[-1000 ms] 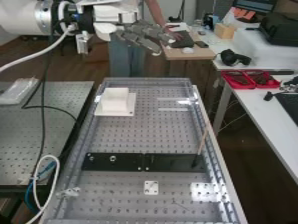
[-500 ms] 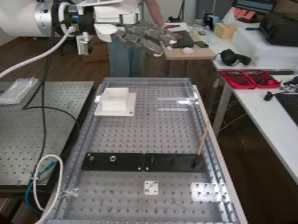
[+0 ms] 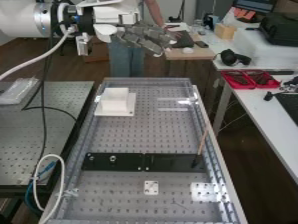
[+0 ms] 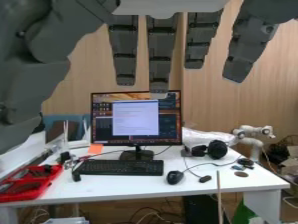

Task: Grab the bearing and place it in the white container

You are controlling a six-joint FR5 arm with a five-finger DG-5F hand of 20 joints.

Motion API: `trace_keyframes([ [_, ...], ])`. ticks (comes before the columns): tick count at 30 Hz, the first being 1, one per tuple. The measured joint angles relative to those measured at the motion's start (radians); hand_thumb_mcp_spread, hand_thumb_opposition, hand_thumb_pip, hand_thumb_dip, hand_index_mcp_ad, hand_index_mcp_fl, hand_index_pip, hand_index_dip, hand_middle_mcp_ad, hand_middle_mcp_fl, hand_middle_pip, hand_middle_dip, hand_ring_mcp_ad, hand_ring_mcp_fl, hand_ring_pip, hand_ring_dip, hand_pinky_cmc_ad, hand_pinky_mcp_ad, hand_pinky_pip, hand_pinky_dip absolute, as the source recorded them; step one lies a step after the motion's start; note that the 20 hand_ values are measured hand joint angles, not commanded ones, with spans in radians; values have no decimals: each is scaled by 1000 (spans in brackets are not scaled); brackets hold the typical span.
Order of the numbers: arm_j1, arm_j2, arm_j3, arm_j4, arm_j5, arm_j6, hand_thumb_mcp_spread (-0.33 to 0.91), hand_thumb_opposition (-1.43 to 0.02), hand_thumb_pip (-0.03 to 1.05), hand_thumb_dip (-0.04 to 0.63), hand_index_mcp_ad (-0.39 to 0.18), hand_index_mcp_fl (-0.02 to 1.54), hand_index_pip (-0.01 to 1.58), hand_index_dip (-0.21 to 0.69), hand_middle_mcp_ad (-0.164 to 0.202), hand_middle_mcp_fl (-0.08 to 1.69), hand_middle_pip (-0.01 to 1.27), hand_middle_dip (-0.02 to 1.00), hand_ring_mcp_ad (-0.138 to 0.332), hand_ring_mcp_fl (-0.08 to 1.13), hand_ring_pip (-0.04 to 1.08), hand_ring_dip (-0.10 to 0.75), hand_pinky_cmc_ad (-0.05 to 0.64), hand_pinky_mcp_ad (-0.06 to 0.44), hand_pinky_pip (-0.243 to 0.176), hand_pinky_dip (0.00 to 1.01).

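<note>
The hand (image 3: 145, 39) is held high above the far end of the bench in the high view, well away from the bar, its fingers extended and nothing held in them. In the wrist view the hand (image 4: 160, 52) has straight, spread fingers. The white container (image 3: 115, 101) stands on its flat white base at the bench's far left; its inside cannot be made out. On the black bar (image 3: 171, 162) are the smaller nut (image 3: 91, 158) and the larger nut (image 3: 113, 158).
A thin brown stick (image 3: 202, 142) leans up from the bar's right end. A small white plate (image 3: 151, 187) lies below the bar. Cables hang beside the bench's left edge. A side table (image 3: 263, 107) with red trays (image 3: 249, 80) stands at the right.
The white cable loop at the lower left has swung slightly right. The hand stays in nearly the same place, with its fingers a little shifted.
</note>
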Motion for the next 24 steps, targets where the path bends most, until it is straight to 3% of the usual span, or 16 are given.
trace_keyframes([
  [24, 4, 18, -7, 5, 5, -15, 234, -677, 393, 23, -101, 372, 89, 131, 51, 332, 131, 424, 138, 65, 120, 152, 417, 347, 0, 180],
])
